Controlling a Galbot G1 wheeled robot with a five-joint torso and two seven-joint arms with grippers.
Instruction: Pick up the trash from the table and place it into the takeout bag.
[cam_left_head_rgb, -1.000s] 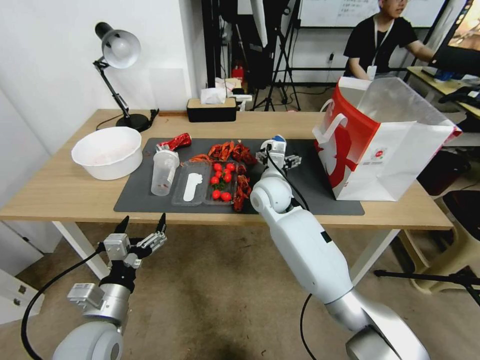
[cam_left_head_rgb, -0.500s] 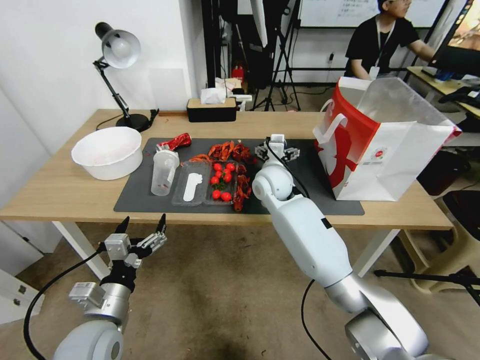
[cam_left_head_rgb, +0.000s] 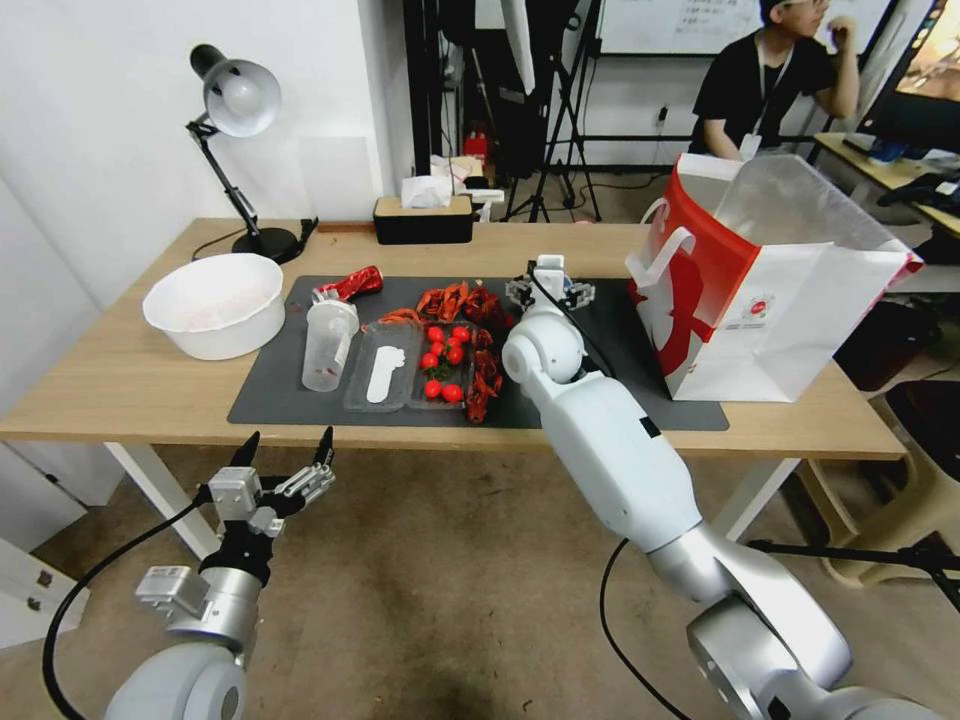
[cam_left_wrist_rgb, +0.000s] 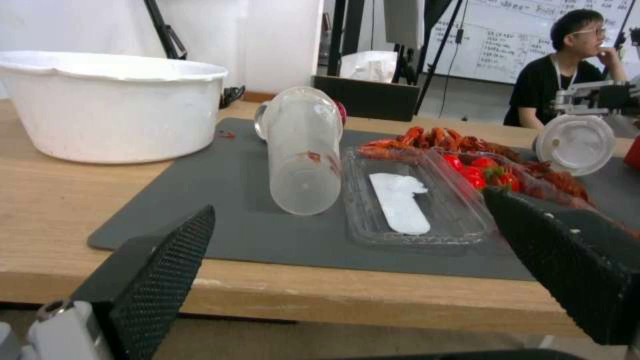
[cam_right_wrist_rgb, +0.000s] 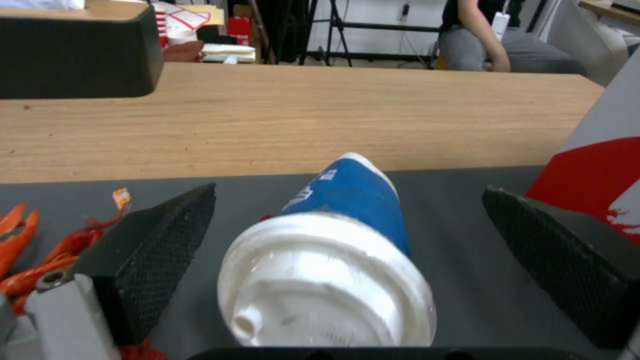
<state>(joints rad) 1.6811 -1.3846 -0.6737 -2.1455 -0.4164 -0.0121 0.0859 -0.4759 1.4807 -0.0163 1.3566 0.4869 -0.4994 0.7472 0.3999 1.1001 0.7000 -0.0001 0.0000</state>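
Our right gripper (cam_left_head_rgb: 549, 291) is out over the far-middle of the dark grey mat (cam_left_head_rgb: 640, 390), just left of the takeout bag (cam_left_head_rgb: 790, 300). Jaws wide open, one finger on each side of the white-and-blue cup (cam_right_wrist_rgb: 343, 260), which lies on its side on the mat with its white lid toward the wrist camera. We see no pad contact on the cup.

Our left gripper (cam_left_head_rgb: 283, 455) is parked low, in front of the table's (cam_left_head_rgb: 110, 380) near-left edge, jaws open, holding nothing.

On the mat's left half: clear lidded plastic cup (cam_left_head_rgb: 326, 345) on its side, crushed red can (cam_left_head_rgb: 352, 284) just beyond it, then a clear tray (cam_left_head_rgb: 382, 380) with cherry tomatoes (cam_left_head_rgb: 443, 360) and crayfish shells (cam_left_head_rgb: 462, 300) to its right. White bowl (cam_left_head_rgb: 215, 305) sits on the bare wood at far left. Takeout bag stands upright at the right end, mouth open.
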